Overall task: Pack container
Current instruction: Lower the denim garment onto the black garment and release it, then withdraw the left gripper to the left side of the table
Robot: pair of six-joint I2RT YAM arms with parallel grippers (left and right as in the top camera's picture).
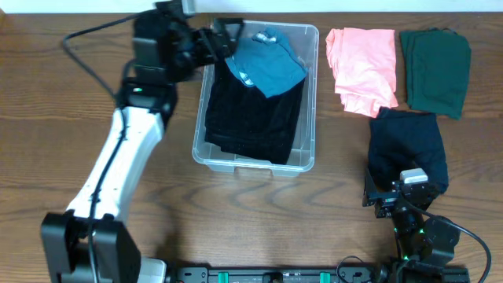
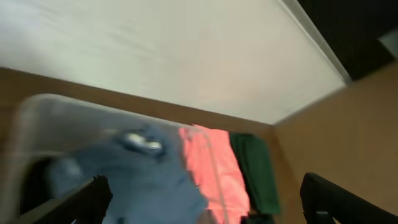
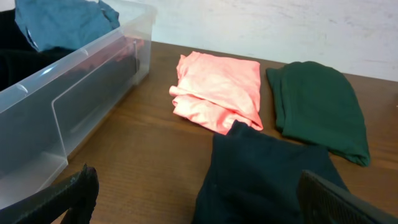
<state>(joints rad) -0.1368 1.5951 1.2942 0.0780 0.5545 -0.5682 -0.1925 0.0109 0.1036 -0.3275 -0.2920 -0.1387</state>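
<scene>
Right of the container [image 1: 253,165], three folded pieces lie out on the table [image 1: 78,157]: navy garment [image 1: 407,145] nearest the robot, coral garment [image 1: 361,67] and dark green garment [image 1: 435,71] side by side behind it, near the wall. Container sits mid-table; clear bin, long axis running away from the robot; inside it a black garment [image 1: 251,118] covers most of the floor, with a teal garment [image 1: 266,63] bunched on top at the far end.

Left gripper [image 1: 222,39] hovers at the far-left corner of the container, beside the teal piece; wrist view is blurred, but both fingers sit wide apart at the frame edges with nothing between them; empty.

Right gripper [image 3: 199,196] sits low at the near right, jaws fully spread, nothing held; navy garment lies straight ahead of it, just beyond the fingertips, long axis pointing away from the gripper toward the coral one.

My read: next pick is the navy piece and it's the right arm's job; left arm is well apart from that pile, with the bin between. Carry would go left and forward into the bin; best drop zone looks like the near end, where only black cloth shows.
</scene>
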